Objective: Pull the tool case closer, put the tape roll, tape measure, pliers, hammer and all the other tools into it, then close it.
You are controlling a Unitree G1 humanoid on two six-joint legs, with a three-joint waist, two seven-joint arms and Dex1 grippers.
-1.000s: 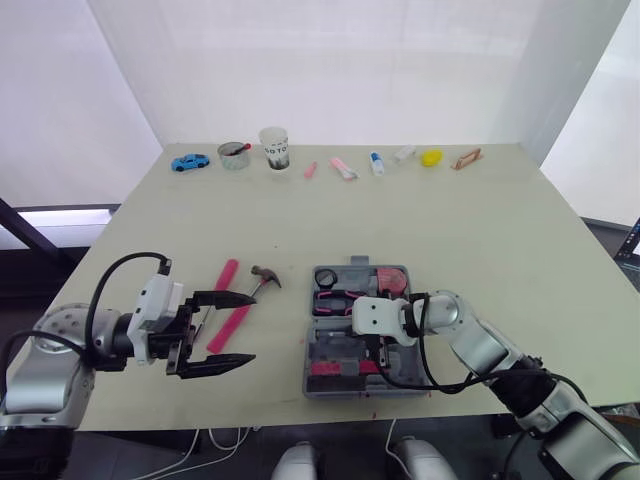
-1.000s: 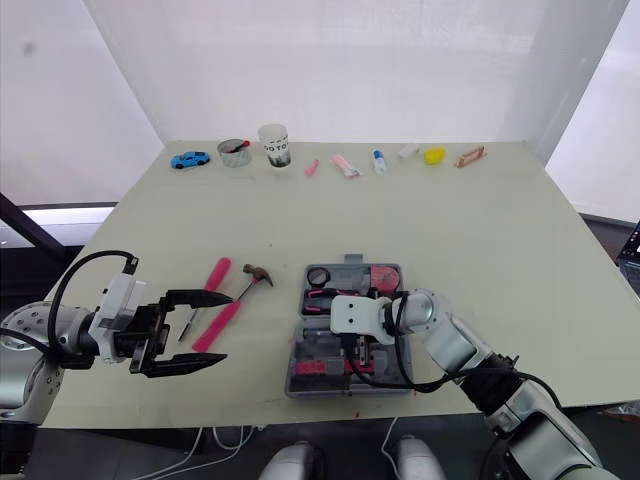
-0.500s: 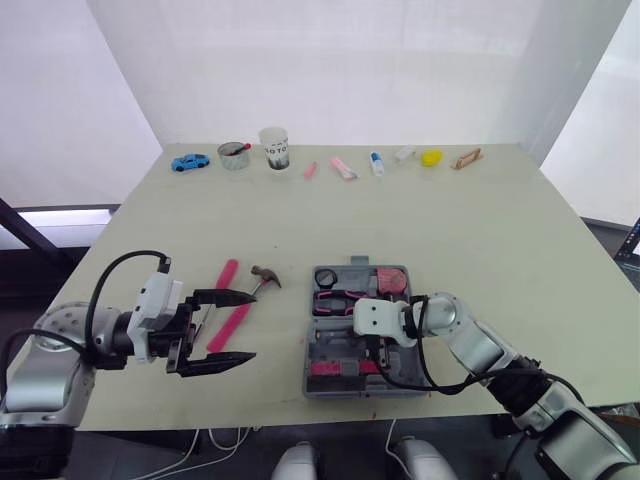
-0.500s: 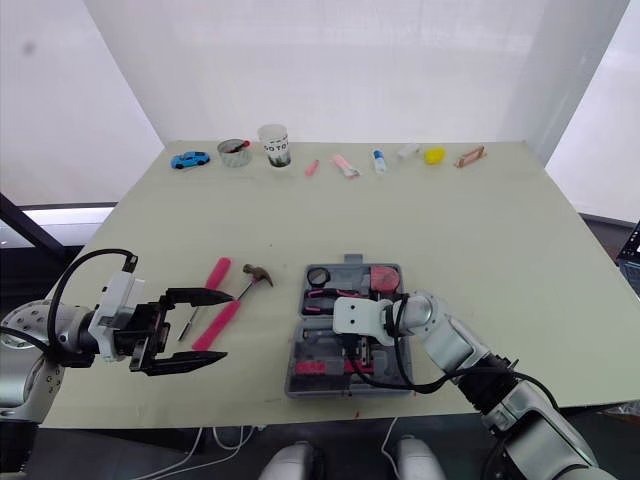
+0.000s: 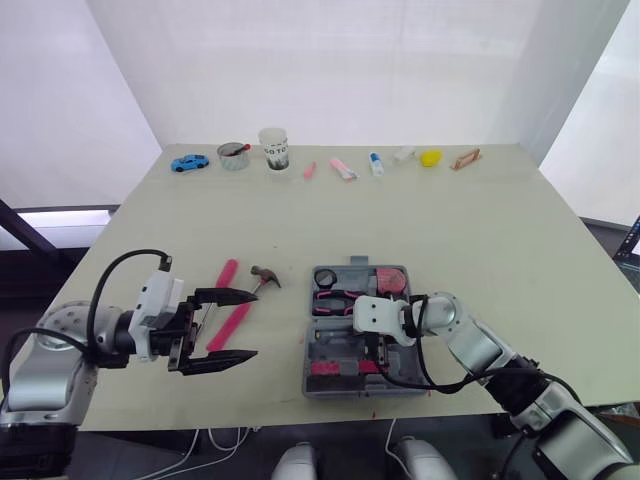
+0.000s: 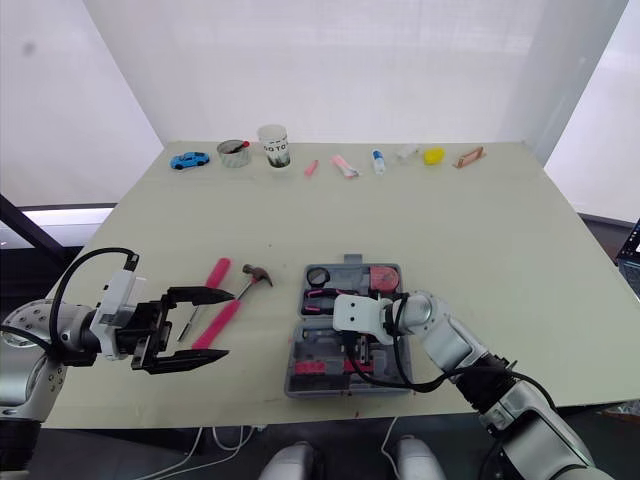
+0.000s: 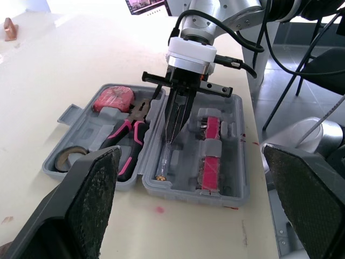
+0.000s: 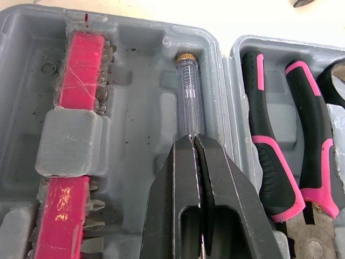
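Observation:
The grey tool case lies open near the table's front edge. In it are a black tape roll, a pink tape measure, pink-handled pliers and a pink bit holder. My right gripper reaches down into the case, shut on the end of a clear screwdriver that lies in its slot. My left gripper is open to the left of the case, well above the table. Below its fingers lies the pink handle of the hammer.
A pink-handled screwdriver lies by the hammer. Along the far edge stand a blue toy car, a tin, a cup and several small items.

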